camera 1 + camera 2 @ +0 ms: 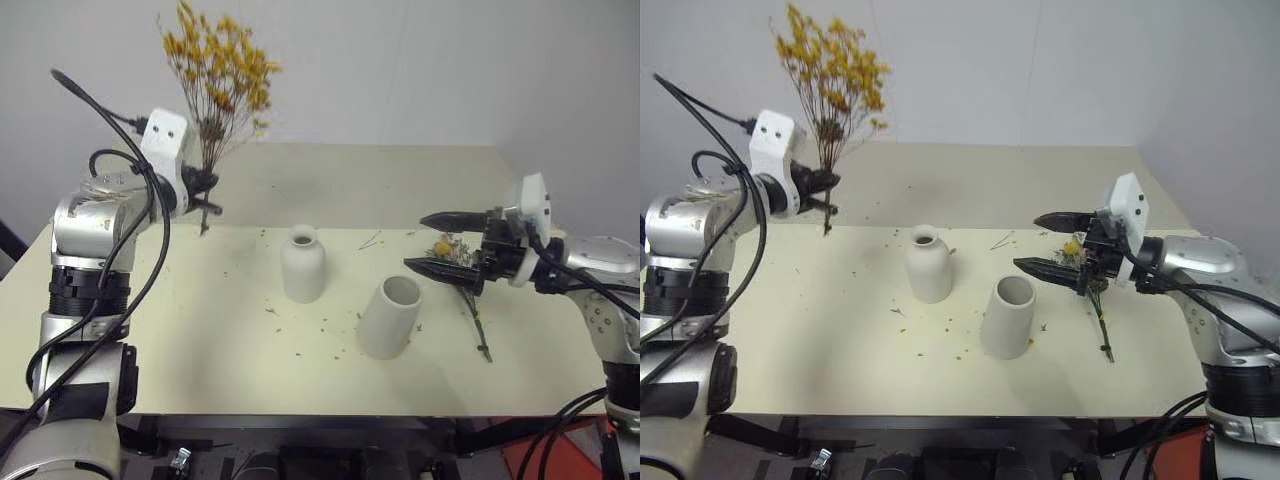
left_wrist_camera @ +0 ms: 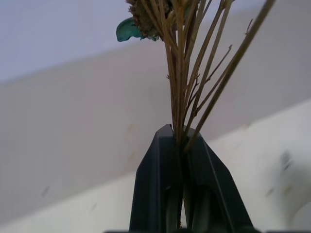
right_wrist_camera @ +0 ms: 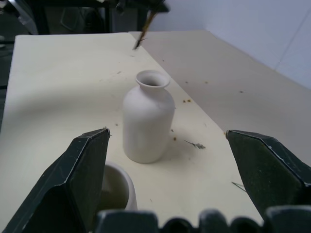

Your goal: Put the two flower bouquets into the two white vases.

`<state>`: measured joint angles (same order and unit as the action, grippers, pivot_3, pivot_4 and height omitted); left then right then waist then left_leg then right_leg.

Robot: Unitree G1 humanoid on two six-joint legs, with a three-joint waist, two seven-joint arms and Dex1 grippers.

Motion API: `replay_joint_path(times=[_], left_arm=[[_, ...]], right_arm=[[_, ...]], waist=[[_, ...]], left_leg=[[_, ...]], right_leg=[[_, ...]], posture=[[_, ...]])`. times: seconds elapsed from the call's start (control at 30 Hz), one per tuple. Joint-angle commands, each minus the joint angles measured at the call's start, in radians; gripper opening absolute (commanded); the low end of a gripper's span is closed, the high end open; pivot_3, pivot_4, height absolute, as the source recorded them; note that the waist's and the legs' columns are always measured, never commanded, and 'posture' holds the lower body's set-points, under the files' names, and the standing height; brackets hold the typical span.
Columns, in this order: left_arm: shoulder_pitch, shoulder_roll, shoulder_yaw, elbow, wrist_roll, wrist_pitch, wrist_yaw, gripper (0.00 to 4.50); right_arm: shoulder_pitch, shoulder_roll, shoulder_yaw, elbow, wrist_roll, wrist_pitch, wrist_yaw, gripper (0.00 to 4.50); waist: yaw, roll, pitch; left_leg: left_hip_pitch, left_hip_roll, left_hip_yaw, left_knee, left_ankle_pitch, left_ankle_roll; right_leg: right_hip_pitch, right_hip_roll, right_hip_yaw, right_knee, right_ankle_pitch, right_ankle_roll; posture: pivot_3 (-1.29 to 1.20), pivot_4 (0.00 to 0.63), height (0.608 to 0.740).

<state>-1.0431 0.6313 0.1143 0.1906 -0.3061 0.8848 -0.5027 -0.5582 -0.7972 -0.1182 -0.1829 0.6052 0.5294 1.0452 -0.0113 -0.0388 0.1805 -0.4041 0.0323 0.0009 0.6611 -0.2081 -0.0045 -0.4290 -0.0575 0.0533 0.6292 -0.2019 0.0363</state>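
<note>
Holding the yellow bouquet (image 1: pixel 215 75) upright, the left gripper (image 1: pixel 205 185) is clamped shut on the brown stems near their lower ends; the left wrist view shows the stems pinched between the two fingers (image 2: pixel 160 184), with the blossoms fanning out above. A short stub of stem projects below the grip.

The right gripper (image 1: pixel 445 243) points level, with its jaws spread wide and nothing between them. The small sprig (image 1: pixel 462 285) lies flat on the table (image 1: pixel 200 330) directly beneath and just behind this gripper, its yellow ball flower near the fingertips and its stem trailing toward the near table edge. The bottle vase (image 1: pixel 302 263) stands ahead of the right gripper's fingertips, as the right wrist view confirms; the cylinder vase (image 1: pixel 390 317) stands just below and beside the lower finger. Both vases are well apart from the left gripper, toward its inner side.

Handling assessment:
- Both bouquets appear dry, very light and brittle; loose flecks on the table suggest they shed when disturbed.
- Grip the stems only, never the blossoms.
- The held stems look thin and stiff, and should enter a vase mouth readily if kept vertical.
- The sprig is best grasped at mid-stem, where it lies clear of the flower head.
- The vases appear rigid, smooth and easy to tip if nudged.
</note>
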Motion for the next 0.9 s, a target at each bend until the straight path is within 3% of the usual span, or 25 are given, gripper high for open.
replay_joint_path(times=[0.03, 0.27, 0.73, 0.9], left_arm=[[-0.102, -0.064, 0.079, 0.004, -0.071, -0.077, -0.008, 0.01], [-0.177, -0.15, 0.095, 0.026, -0.179, -0.052, -0.089, 0.01], [-0.042, -0.097, 0.01, -0.097, -0.279, -0.038, -0.347, 0.01], [0.043, -0.091, 0.025, -0.161, -0.296, -0.107, -0.402, 0.01]], right_arm=[[-0.04, 0.014, 0.006, 0.006, -0.014, -0.038, 0.007, 4.5], [-0.054, 0.053, 0.022, 0.002, -0.029, -0.047, -0.012, 4.5], [-0.015, 0.061, -0.007, -0.047, -0.015, -0.035, -0.039, 4.5], [-0.011, 0.064, -0.01, -0.052, -0.01, -0.035, -0.042, 4.5]], waist=[[0.0, 0.0, 0.0], [-0.007, 0.0, 0.0], [-0.018, 0.0, 0.0], [-0.018, 0.0, 0.0]], left_leg=[[0.0, 0.0, 0.0, 0.0, 0.0, 0.0], [0.0, -0.001, 0.0, 0.0, 0.0, 0.0], [0.0, -0.001, 0.0, 0.0, 0.0, 0.0], [0.0, 0.0, 0.0, 0.0, 0.0, 0.0]], right_leg=[[0.0, 0.0, 0.0, 0.0, 0.001, -0.002], [0.0, -0.001, 0.0, -0.001, 0.002, -0.002], [0.0, 0.0, 0.0, 0.0, 0.002, -0.001], [0.0, 0.0, 0.001, 0.0, 0.002, -0.001]], posture=[[0.0, 0.15, 0.74], [0.0, 0.15, 0.74], [0.0, 0.15, 0.74], [0.0, 0.15, 0.74]])
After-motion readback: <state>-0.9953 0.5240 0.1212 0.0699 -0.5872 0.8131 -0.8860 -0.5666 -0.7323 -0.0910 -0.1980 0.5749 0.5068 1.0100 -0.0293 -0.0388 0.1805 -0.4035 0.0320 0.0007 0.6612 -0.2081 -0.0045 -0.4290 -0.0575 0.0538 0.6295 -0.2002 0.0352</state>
